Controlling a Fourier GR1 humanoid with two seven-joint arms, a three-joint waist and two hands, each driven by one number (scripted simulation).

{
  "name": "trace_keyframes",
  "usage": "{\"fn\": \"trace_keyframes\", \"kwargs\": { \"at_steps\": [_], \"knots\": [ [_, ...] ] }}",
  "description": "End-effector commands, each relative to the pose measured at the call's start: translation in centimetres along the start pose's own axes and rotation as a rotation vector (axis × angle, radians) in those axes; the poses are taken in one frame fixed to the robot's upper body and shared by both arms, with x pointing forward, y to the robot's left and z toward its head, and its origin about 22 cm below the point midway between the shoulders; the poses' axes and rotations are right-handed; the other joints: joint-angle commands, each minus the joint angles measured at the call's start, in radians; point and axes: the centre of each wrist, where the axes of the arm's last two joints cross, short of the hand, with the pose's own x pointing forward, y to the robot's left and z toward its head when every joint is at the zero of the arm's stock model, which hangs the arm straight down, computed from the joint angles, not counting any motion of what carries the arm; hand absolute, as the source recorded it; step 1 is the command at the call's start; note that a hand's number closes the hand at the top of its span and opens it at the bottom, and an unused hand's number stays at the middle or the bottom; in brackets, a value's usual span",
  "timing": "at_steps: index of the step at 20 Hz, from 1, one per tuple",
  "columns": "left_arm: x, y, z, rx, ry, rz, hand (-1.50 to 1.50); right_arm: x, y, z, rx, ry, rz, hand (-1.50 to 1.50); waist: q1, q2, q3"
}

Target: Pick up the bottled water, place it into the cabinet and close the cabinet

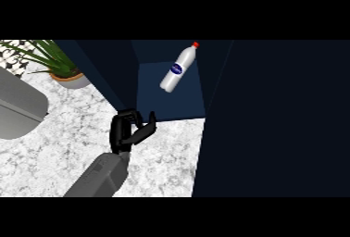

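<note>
The marble counter is brightly and evenly lit, pale almost to white. The cabinet beside it is very dark, nearly black (its inner shelf a dim blue). The bottled water inside catches light and stands out white. My left hand shows as a black shape against the counter.

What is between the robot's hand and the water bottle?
Nothing but bare blue cabinet floor. The head view shows it between the left hand and the bottled water lying inside.
</note>
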Motion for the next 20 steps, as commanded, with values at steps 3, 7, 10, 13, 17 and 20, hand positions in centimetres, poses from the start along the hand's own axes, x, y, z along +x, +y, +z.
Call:
{"fn": "trace_keyframes", "kwargs": {
  "at_steps": [3, 7, 10, 13, 17, 20],
  "knots": [
    [4.5, -6.1, -2.6, -0.236, -0.142, 0.256, 1.50, 0.8, 0.6, 0.9, 0.048, 0.037, 0.005, 1.50, 0.021, -0.010, -0.002],
    [3.8, -6.3, -1.1, -0.327, -0.126, 0.333, 1.50, 2.0, 1.5, 1.6, 0.077, 0.039, 0.025, 1.50, 0.053, -0.016, -0.001],
    [2.9, -5.0, -1.5, -0.370, -0.102, 0.372, 1.50, 3.4, 2.5, 2.6, 0.120, 0.050, 0.016, 1.50, 0.058, -0.013, -0.001],
    [3.6, -3.7, 0.8, -0.407, -0.086, 0.390, 1.50, 3.3, 3.5, 2.7, 0.105, 0.056, -0.009, 1.50, 0.084, -0.017, 0.000],
    [4.2, -2.3, 1.6, -0.448, -0.075, 0.359, -1.50, 4.4, 4.0, 2.7, 0.138, 0.042, -0.002, 1.50, 0.083, -0.018, 0.000],
    [3.5, 0.2, 2.4, -0.449, -0.085, 0.378, -1.50, 4.9, 5.8, 2.6, 0.141, 0.024, -0.001, 1.50, 0.083, -0.016, -0.001]
  ]
}}
